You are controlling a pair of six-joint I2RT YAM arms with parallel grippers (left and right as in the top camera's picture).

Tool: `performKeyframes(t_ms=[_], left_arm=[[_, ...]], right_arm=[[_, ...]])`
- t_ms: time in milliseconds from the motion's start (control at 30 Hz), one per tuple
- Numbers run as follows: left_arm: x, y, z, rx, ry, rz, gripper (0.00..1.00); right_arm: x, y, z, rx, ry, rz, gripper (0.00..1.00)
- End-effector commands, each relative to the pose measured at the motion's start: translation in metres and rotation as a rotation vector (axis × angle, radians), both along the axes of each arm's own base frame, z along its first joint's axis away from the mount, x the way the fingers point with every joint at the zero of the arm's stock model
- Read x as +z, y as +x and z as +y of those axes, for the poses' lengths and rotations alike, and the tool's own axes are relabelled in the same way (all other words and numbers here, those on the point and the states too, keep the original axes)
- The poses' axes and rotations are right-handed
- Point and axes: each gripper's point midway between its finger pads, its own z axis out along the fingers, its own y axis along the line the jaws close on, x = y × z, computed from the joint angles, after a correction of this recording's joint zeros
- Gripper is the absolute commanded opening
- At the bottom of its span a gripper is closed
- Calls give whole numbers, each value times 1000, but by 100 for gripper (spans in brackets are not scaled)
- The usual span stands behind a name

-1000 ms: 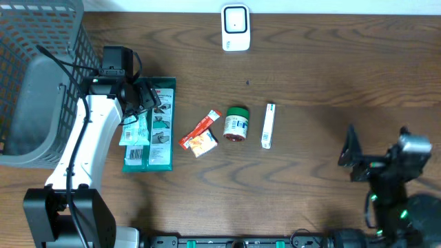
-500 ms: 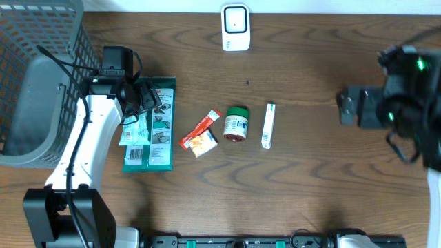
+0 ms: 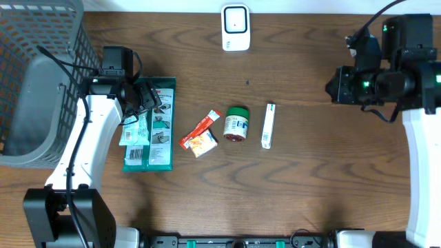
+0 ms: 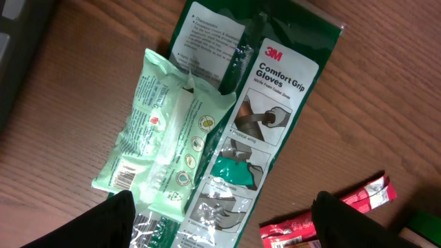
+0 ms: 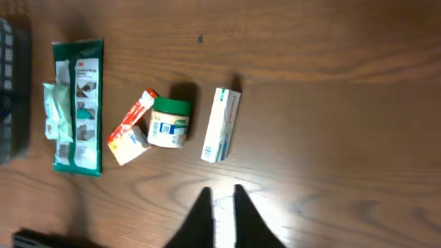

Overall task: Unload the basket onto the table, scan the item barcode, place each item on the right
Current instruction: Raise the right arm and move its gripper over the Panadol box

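Wipes pack (image 4: 165,131): pale green, lying flat on left part of gloves pack (image 3: 162,124), at table's left side just right of basket (image 3: 27,69)
Wipes pack axis: long axis runs far-to-near, tilted a little; barcode (image 4: 124,180) on near end, face up
Gloves pack: dark green, flat, long axis far-to-near, 3M header end toward far edge
Left gripper (image 4: 224,198): hovering over the two packs, jaws spread wide, nothing between them, not touching either pack
Right gripper (image 5: 220,196): high over right side of table, well apart from all items, jaws pressed together, gripping nothing
Scanner (image 3: 235,27): white, at far edge, middle, well apart from packs
Red sachet (image 3: 201,128): diagonal, near-left to far-right, touching small orange-white packet (image 3: 204,142)
Jar (image 3: 236,124): green lid toward far edge, looks to be lying on its side, just right of sachet
White box (image 3: 268,126): slim, long axis far-to-near, near jar, not touching
Edges: packs close to basket wall on left; near edge of table (image 3: 310,186) well clear of them
Open room: bare wood from white box to right arm, along near strip, and between item row and scanner
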Motion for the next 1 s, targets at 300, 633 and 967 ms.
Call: performKeyframes(t_ms=[300, 633, 967], left_arm=[[9, 3, 3, 7, 7, -23, 83], [9, 3, 3, 7, 7, -23, 83], [9, 3, 3, 7, 7, -23, 83]], right_arm=[[-79, 19, 33, -53, -46, 257, 85], [-150, 30, 53, -71, -208, 409, 88], [-210, 52, 74, -48, -229, 459, 83]])
